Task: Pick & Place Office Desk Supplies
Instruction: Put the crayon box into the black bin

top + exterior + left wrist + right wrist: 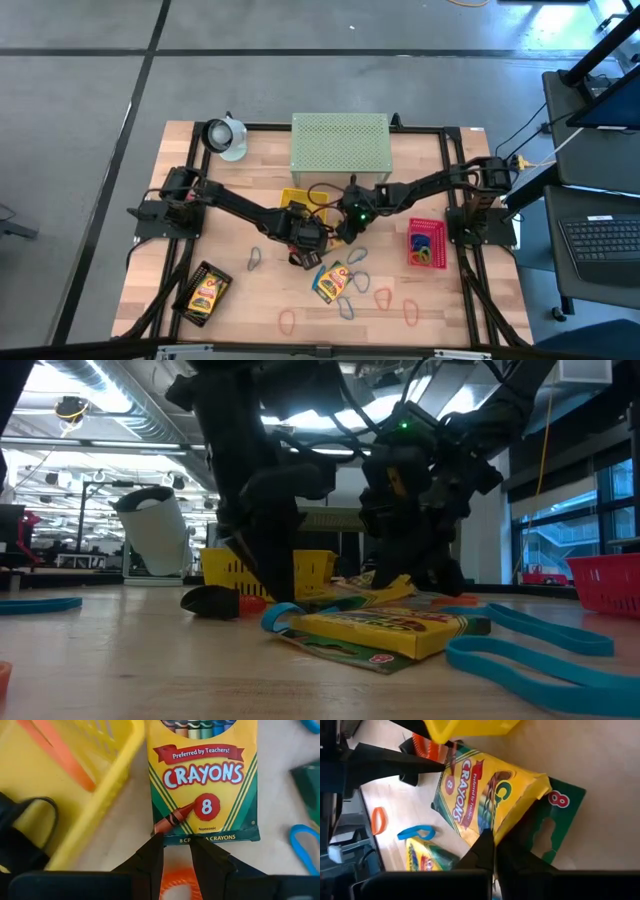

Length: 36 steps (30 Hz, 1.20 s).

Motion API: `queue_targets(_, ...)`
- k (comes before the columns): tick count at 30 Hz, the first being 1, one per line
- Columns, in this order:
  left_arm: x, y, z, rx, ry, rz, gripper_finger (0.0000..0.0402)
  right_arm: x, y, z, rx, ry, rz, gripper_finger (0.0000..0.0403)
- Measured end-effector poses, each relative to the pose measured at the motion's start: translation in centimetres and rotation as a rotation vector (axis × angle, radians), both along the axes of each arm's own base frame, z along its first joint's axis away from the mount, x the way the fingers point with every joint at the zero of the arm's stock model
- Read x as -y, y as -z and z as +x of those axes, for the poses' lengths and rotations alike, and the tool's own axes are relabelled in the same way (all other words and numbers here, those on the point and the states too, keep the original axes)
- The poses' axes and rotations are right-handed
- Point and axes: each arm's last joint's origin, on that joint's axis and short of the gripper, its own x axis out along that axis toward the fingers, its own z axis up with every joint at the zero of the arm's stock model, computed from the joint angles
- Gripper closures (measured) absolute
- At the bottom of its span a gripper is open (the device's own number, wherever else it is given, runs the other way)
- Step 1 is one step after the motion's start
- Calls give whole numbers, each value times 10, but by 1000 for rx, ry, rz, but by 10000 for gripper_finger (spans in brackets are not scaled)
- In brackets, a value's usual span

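Note:
A yellow-green crayon box (200, 780) lies flat on the table mid-centre, beside the yellow mesh tray (75, 780). My left gripper (176, 842) stands at the box's bottom end, fingers a little apart. An orange ribbed loop (175, 880) shows in the gap behind the tips; whether they touch it does not show. My right gripper (492, 840) is shut at the box's (470, 795) top end, where the green flap (560, 802) lies open on the wood. In the high view the two grippers (305, 243) (348, 228) face each other. My left gripper's two fingertips (156, 840) meet the box's bottom end edge (200, 838), coming steeply from above along the box's length. The box lies flat there on the table. My right gripper pinches the yellow front wall at the box's open top end (512, 822) between its shut fingers, slanting down from the table's right. That corner is bent up off the green flap; the rest stays down.
A second crayon box (330, 282) lies nearer the front edge, a third in a black tray (203, 295) front left. Blue loops (358, 256) and red loops (288, 320) are scattered at the front. The pink tray (427, 243) stands right, the green mesh shelf (340, 143) behind.

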Motion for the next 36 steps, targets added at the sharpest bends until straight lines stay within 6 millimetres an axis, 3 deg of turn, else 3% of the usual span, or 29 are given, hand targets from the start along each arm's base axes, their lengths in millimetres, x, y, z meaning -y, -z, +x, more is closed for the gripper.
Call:
queue_targets(6,7,-25,-10,38,-30,-46,304,-2,-11,-2,21,-6,15,401)
queue_targets(18,6,-112,-55,238,-120,-9,304,-8,-47,-14,74,-35,7,402)
queue_targets(26,8,-120,-64,221,-81,-82,304,-25,-63,-20,108,-76,20,403)
queue_targets(36,-5,-122,-56,202,2,-246,303,-50,-83,-31,140,-124,45,403)
